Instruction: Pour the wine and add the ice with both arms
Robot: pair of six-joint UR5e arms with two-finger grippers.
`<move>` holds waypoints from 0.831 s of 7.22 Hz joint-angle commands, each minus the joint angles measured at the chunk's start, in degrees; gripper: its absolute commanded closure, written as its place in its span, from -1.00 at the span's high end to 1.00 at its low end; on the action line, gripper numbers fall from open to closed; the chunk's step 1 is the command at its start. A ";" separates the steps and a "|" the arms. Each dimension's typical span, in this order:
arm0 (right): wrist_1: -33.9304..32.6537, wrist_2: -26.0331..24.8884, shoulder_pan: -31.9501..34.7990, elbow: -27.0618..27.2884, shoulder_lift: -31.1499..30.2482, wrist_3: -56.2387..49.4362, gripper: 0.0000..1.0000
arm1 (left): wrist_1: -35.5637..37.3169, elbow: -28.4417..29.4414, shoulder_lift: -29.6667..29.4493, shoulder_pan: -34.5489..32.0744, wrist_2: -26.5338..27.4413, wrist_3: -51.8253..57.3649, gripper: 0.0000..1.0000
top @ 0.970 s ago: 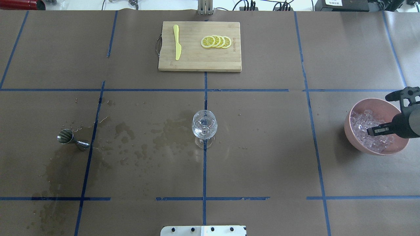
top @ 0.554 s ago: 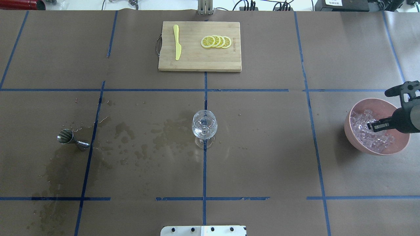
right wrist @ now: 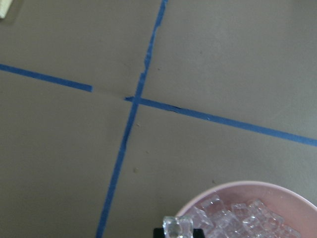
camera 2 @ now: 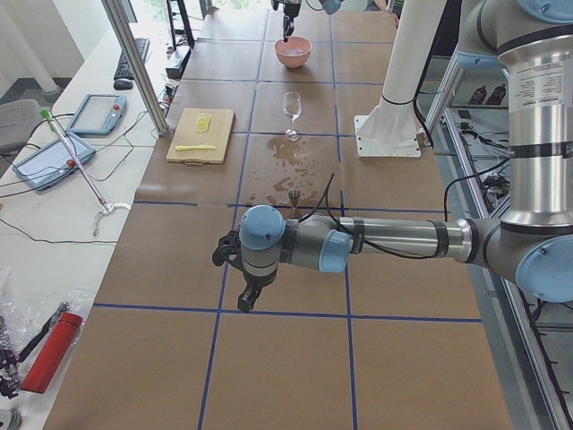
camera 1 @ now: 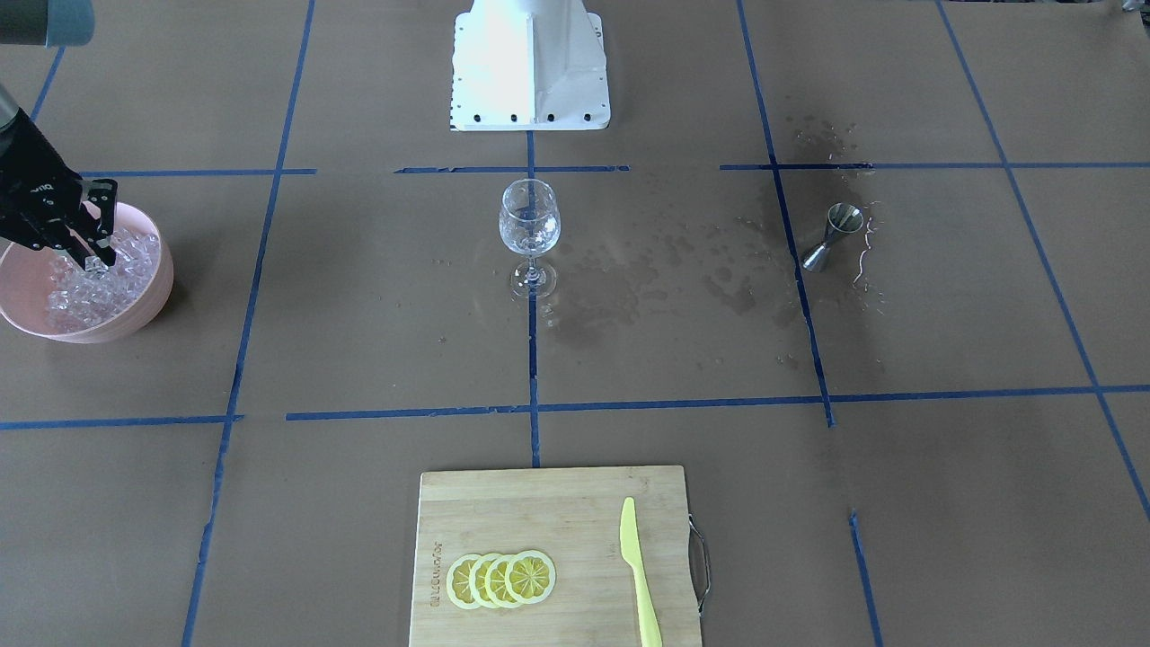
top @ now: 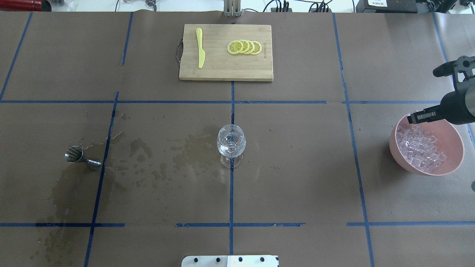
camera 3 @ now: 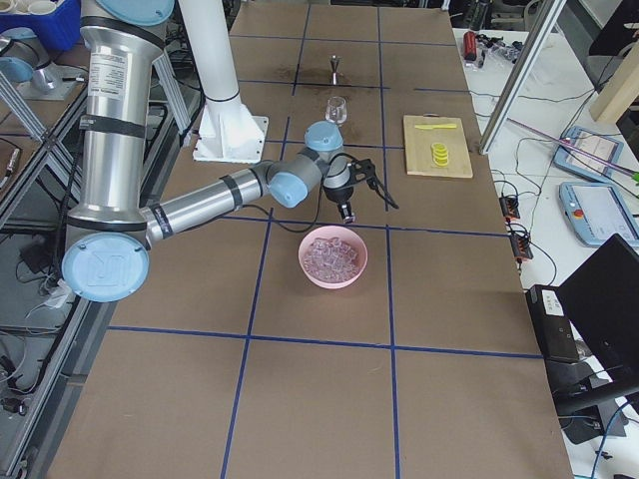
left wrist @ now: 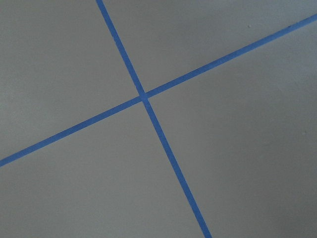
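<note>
Lifted clear of the ice [top: 421, 150] since a moment ago, the right fingers [top: 417, 116] hang over the pink bowl's [top: 455, 140] rim, pinched on one ice cube [right wrist: 177, 228]. That bowl sits at the bench's [top: 297, 178] right end, well apart from the wine glass [top: 231, 142]. Whether the left fingers [camera 2: 248, 294] are parted, I cannot tell.

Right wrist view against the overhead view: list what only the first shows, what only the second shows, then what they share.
Only the right wrist view: one ice cube pinched by the right end effector, at the frame's bottom edge. Only the overhead: that end effector's body, the glass, jigger, lemon slices and knife. Both: the pink bowl holding the ice, the board, and blue tape crossing the brown table.
</note>
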 commanded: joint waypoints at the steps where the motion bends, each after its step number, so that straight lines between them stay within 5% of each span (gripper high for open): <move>1: -15.24 0.31 -0.98 2.11 12.94 2.05 -1.00 | -0.07 -0.33 0.00 0.00 0.00 0.07 1.00; 4: -22.31 -0.82 -10.27 1.32 27.55 8.51 -1.00 | -0.15 -0.42 0.01 0.00 -0.09 0.07 1.00; 6: -23.02 -8.88 -19.40 1.32 32.40 20.49 -1.00 | -1.02 -0.51 0.00 0.00 0.00 -0.02 1.00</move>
